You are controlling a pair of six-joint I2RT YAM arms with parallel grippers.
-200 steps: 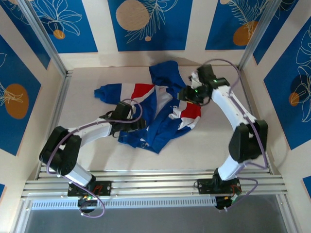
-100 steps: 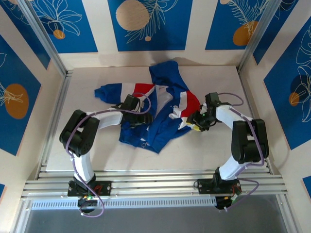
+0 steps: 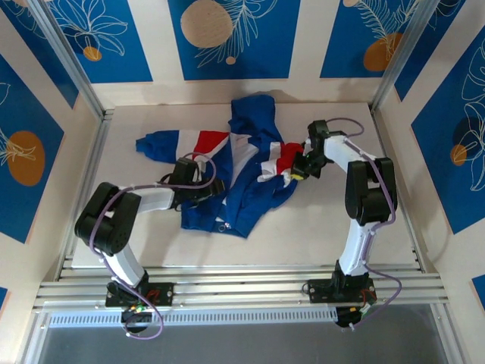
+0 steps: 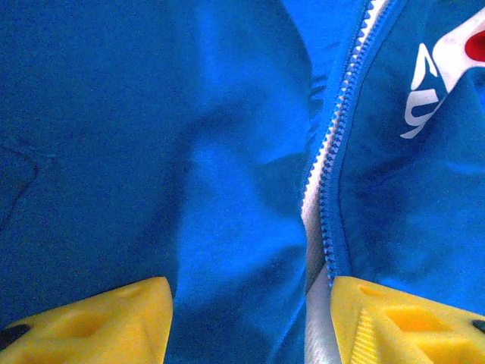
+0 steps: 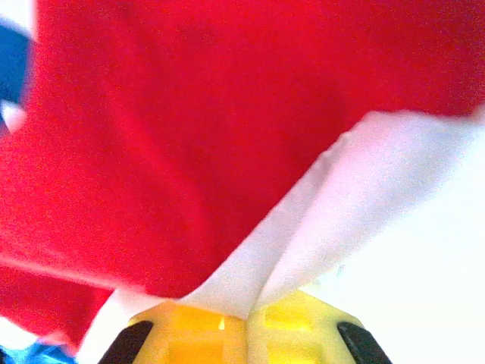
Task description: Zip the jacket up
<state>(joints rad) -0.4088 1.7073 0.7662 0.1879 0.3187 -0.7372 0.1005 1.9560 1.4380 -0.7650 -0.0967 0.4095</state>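
Cloth of the jacket is lying crumpled at the middle of the table, with the hood toward the far wall, the hem toward the arms and one sleeve stretching out to the left. Its front is hanging open. In the left wrist view the zipper is running as a line of blue teeth from between the yellow fingers away toward the chest lettering, so its long axis is lying nearly in line with that wrist's reach. The teeth are sitting closer to one finger than to the other.

The left gripper is standing open over the blue front panel, straddling the track and pinching nothing. The slider is down at the hem. The right gripper is clamping shut on a fold of the red-and-white panel at the jacket's right side, beside the chest.

By my reading, the left arm is the nearer one to the zipper's lower end, while the right is moving the cloth's side inward.
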